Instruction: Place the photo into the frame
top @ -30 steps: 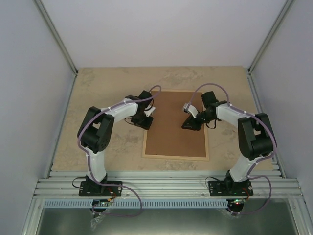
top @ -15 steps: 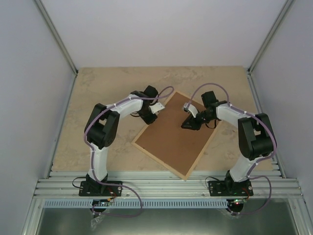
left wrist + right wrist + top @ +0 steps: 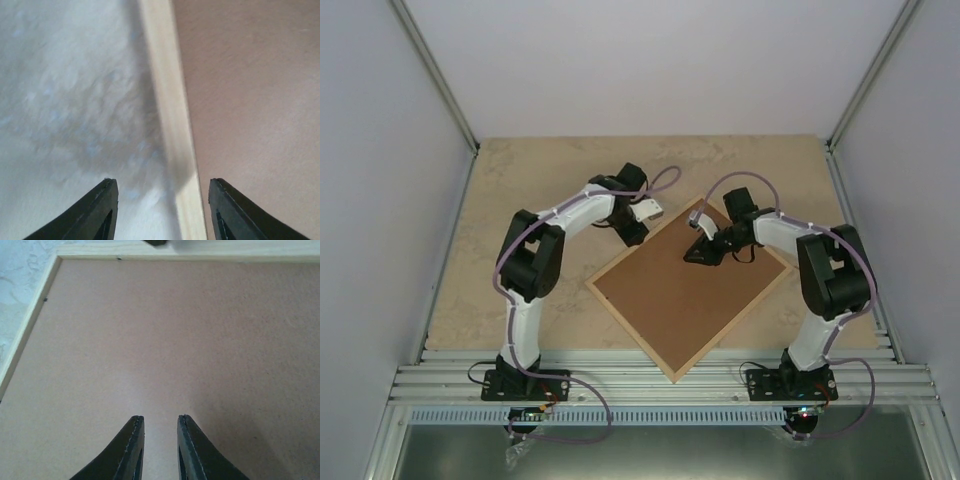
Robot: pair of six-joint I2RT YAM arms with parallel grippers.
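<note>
From above, the frame (image 3: 631, 335) lies flat on the mottled beige tabletop (image 3: 770, 170), turned so its corners point like a diamond. Its thin pale wooden slats border a brown backing panel (image 3: 685, 300) that fills the opening. That view alone shows the whole rectangle and both arms. The left gripper (image 3: 638, 232) sits at the frame's upper-left edge, and the right gripper (image 3: 700, 252) is over the panel near its top corner. The left wrist view adds the close detail. The left gripper's (image 3: 162, 210) dark tapered fingers (image 3: 102, 210) stand well apart and hold nothing. One is over the speckled stone-like surface and the other over the panel, and the smooth light slat runs between them. The right wrist view shows the matte, finely fibrous fibreboard filling most of the picture, with a corner of the frame at upper left and two small dark specks on the slats' inner edge. There the right gripper (image 3: 160, 445) has its fingers (image 3: 131, 450) only narrowly parted, with nothing between them. Whether their tips touch the panel cannot be told. A blurred dark shape at the top edge is too cropped to identify.
</note>
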